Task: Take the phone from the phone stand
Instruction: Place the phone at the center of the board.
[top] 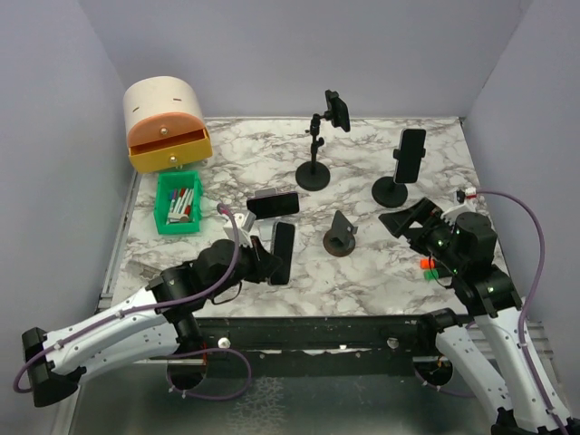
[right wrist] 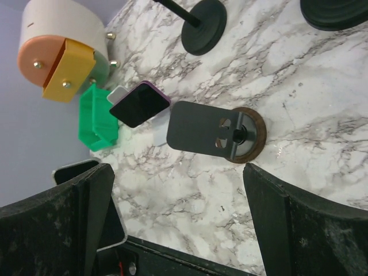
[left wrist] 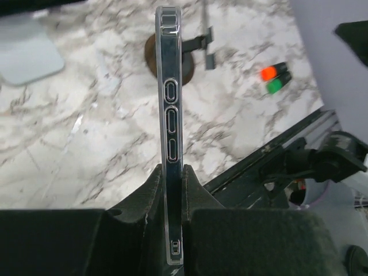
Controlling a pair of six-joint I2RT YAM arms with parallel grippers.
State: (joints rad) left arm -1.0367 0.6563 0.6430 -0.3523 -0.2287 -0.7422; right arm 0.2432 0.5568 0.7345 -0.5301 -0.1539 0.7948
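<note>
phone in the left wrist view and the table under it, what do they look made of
The phone shows a see-through, glossy rim with moulded button bumps: probably clear soft plastic around it. The table looks like polished white marble with grey veins, though it could be a printed laminate.
</note>
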